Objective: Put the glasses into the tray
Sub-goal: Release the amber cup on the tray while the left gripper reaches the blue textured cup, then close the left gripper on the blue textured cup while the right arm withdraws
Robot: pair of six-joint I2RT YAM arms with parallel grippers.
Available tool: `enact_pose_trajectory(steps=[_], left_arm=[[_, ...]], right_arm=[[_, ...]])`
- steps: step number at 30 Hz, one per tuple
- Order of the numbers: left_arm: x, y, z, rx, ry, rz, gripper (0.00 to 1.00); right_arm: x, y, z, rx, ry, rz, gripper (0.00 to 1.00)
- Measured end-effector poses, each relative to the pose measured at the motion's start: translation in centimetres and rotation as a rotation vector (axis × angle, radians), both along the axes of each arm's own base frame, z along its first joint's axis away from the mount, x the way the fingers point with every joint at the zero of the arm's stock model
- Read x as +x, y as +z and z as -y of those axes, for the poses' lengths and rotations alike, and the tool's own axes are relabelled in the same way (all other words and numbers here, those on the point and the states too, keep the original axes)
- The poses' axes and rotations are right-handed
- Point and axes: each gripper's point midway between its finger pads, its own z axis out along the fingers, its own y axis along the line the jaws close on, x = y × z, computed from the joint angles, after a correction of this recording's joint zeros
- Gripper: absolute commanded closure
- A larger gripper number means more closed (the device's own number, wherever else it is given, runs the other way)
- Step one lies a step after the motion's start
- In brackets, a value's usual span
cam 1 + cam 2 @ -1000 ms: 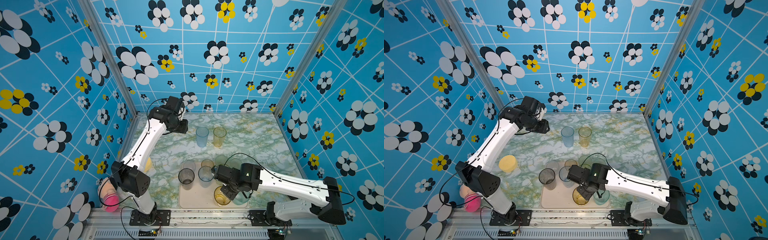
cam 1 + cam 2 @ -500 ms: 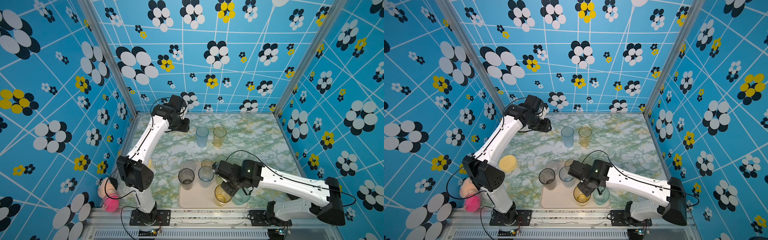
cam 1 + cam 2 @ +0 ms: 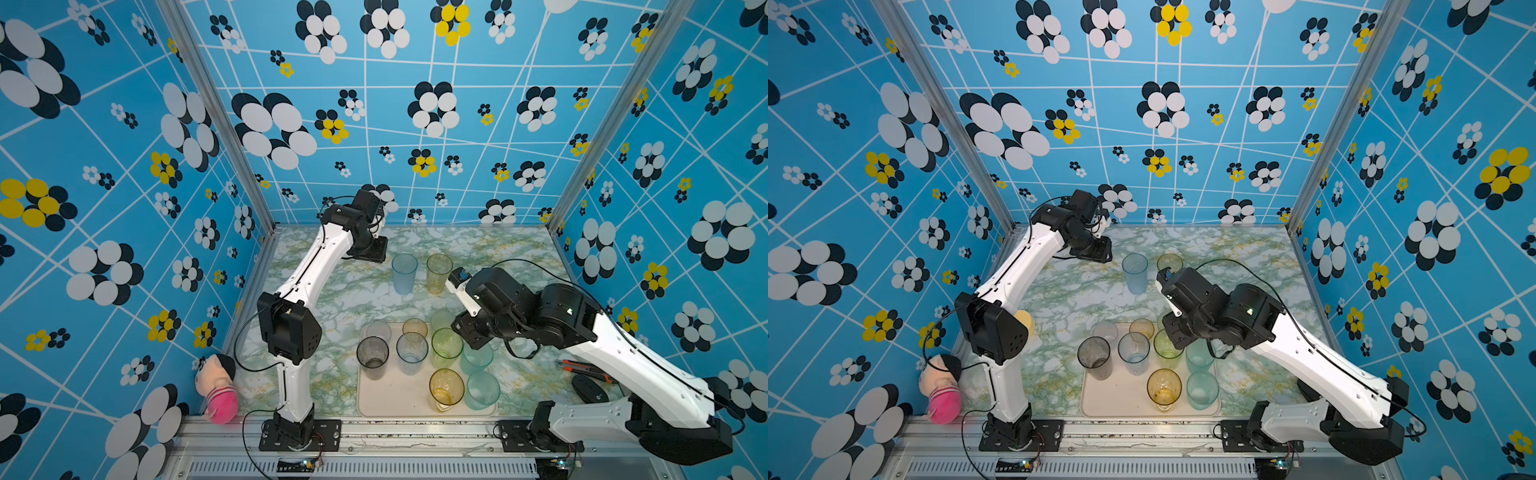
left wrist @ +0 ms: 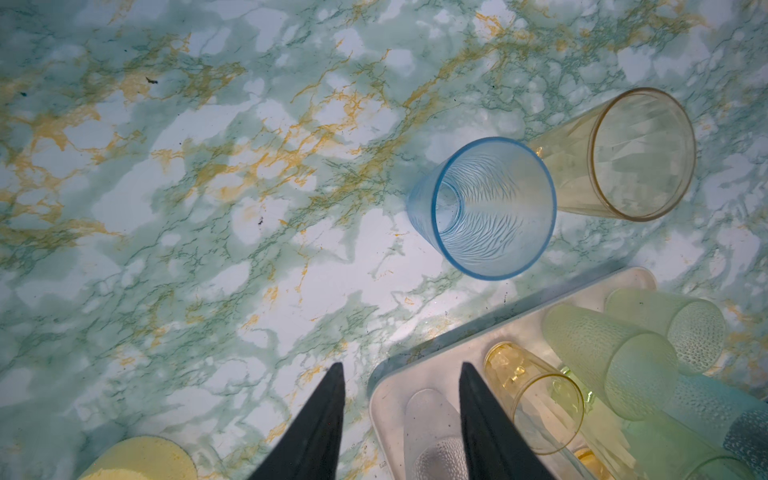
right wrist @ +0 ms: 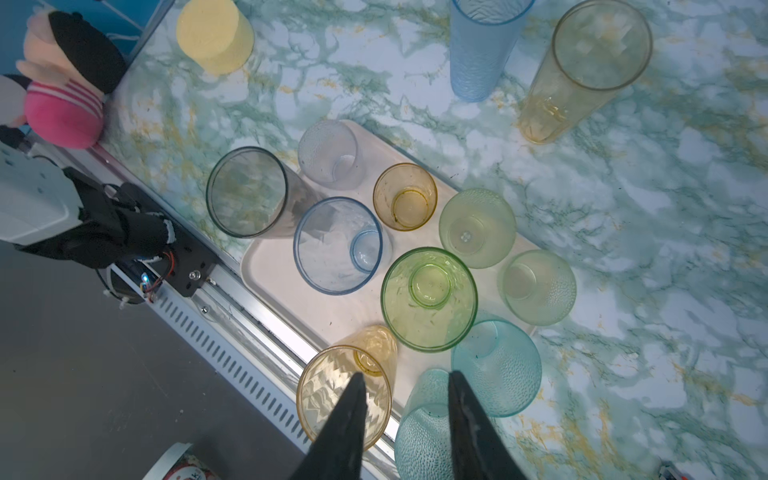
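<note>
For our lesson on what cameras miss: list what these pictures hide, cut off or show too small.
Left gripper: the left arm covers it in both top views.
Yellow disc: mostly behind that arm in a top view.
Tall blue glass: rim cut off by the right wrist view's edge.
Orange-and-black tool: too small to identify in a top view.

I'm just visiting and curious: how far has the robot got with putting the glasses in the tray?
Mostly done: ten glasses stand in the tray. In hand: nothing; the left gripper and right gripper are both open and empty. Left: a blue glass and an amber glass standing on the table beyond the tray.
</note>
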Motion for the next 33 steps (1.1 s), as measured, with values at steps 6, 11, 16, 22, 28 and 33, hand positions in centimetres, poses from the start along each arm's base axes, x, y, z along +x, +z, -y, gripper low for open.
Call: enact_pose_trajectory(steps=[6, 11, 16, 22, 28, 33], left_arm=[[2.3, -2.1, 2.1, 0.050, -0.038, -0.003, 0.55], [3.5, -3.3, 2.8, 0.071, -0.050, -0.010, 0.56], [4.0, -4.6, 3.1, 0.080, -0.052, -0.031, 0.56], [4.2, -6.5, 3.2, 0.093, -0.058, -0.069, 0.67], [4.3, -7.8, 3.7, 0.097, -0.065, -0.094, 0.73], [4.3, -8.2, 3.9, 0.092, -0.069, -0.107, 0.88]], right_arm=[[1.9, 0.6, 1.9, 0.000, -0.106, 0.013, 0.65], [2.7, 0.6, 2.9, -0.005, -0.159, 0.012, 0.65], [3.2, 0.6, 3.5, -0.007, -0.186, 0.014, 0.65], [3.8, 0.6, 4.1, -0.009, -0.213, 0.015, 0.65], [4.5, 0.4, 4.8, -0.020, -0.230, 0.013, 0.65], [4.8, 0.3, 5.1, -0.029, -0.229, 0.014, 0.65]])
